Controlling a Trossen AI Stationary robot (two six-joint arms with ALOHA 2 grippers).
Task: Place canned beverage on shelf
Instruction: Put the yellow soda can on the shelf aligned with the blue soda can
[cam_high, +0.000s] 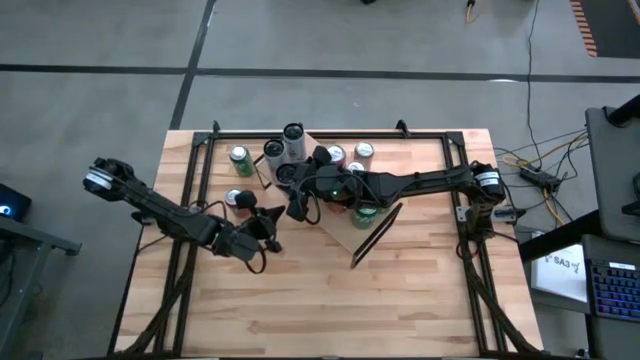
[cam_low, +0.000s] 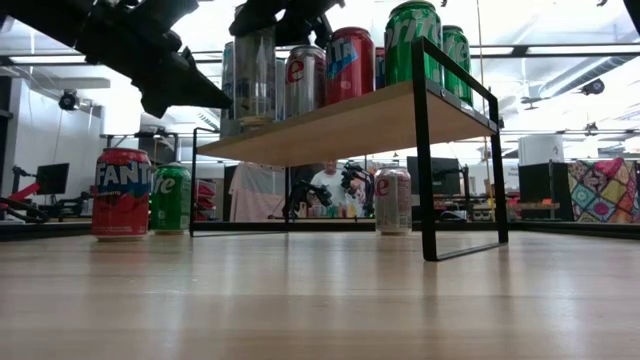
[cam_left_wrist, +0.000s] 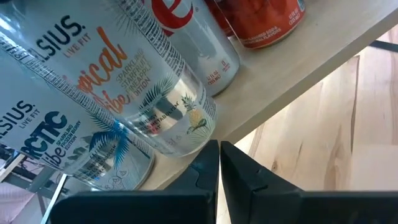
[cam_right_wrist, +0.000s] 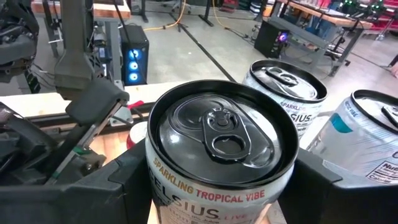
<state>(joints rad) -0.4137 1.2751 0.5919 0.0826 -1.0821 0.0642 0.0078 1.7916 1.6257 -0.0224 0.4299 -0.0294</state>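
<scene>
Wooden shelf carries the Celsius can, pinched between the right fingers; left fingers pressed together.

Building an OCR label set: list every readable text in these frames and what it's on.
"SPARKLING TROPICAL VIBE": Celsius Tropical Vibe can between the right claw's fingers.
"ARCTIC VIBE": neighbouring Celsius Arctic Vibe can.
"LIVE FIT": both Celsius cans.
"FANTA", last letter cut off: red Fanta can on the tabletop.
"e": silver can on the shelf.
Green cans' logos only partly legible.
Small print on all cans: too small to read.
</scene>
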